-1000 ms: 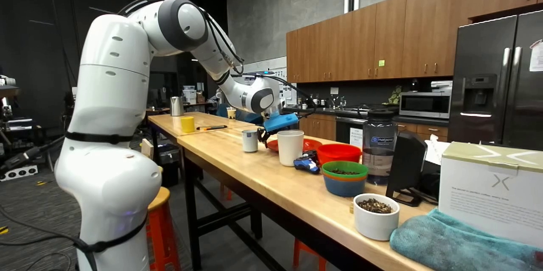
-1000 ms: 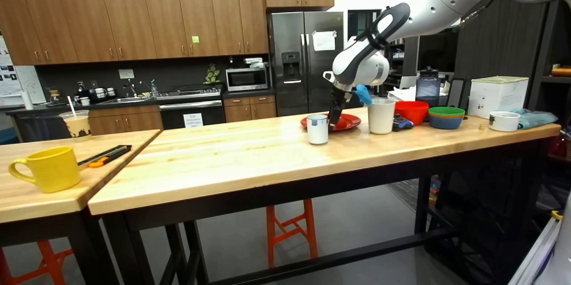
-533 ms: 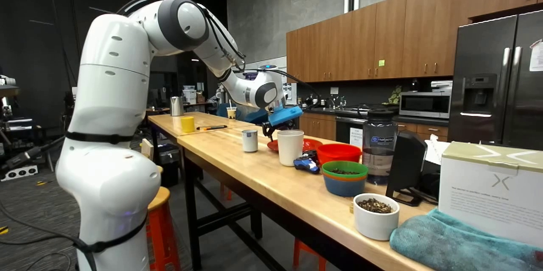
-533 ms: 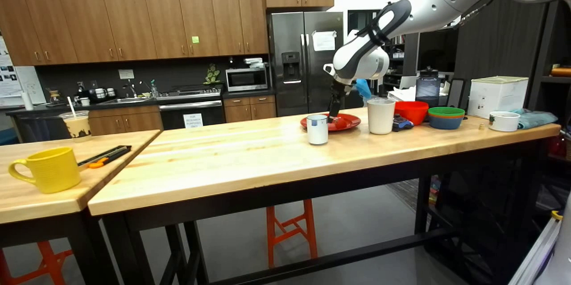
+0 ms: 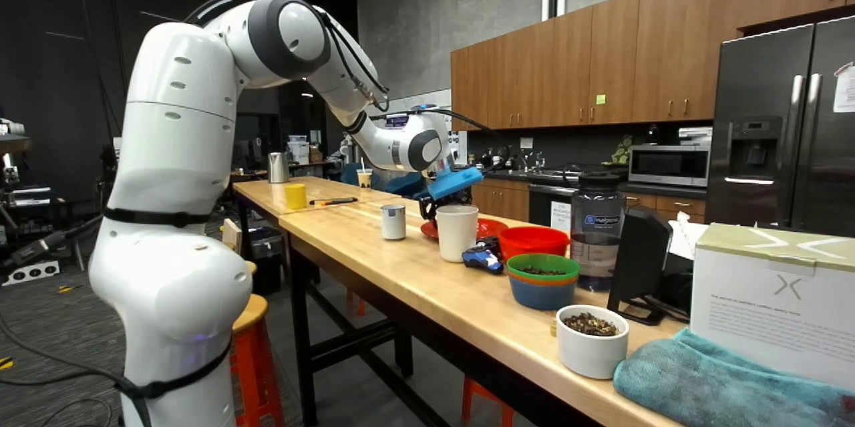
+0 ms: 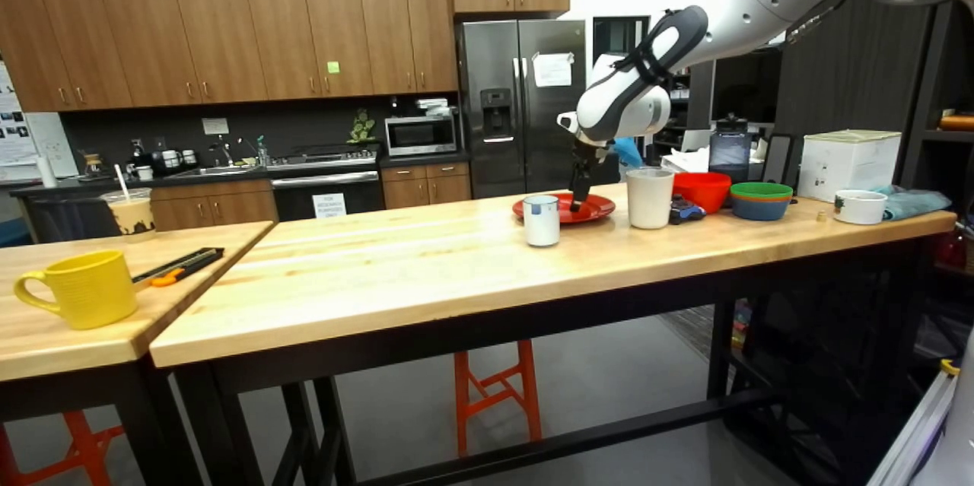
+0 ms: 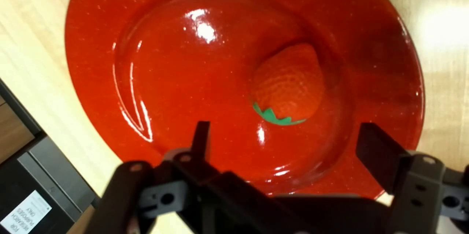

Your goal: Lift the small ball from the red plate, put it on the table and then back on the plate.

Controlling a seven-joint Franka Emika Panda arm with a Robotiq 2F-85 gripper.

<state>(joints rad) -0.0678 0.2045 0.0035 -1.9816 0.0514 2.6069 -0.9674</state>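
A light-topped wooden workbench (image 6: 358, 265) stands before brown kitchen cabinets (image 6: 243, 22). In the wrist view a red strawberry (image 7: 289, 84) lies on its side in the well of the glossy red plate (image 7: 176, 80), off centre; its skin is finely dimpled, one end bluntly tapered, the other edged with jagged green leaves. The gripper (image 7: 284, 127) is over the plate, its black fingers (image 7: 379, 155) spread wide and gripping nothing, the strawberry showing past their tips. In both exterior views a white mug (image 6: 542, 221) and a cream tumbler (image 6: 650, 201) stand near the plate.
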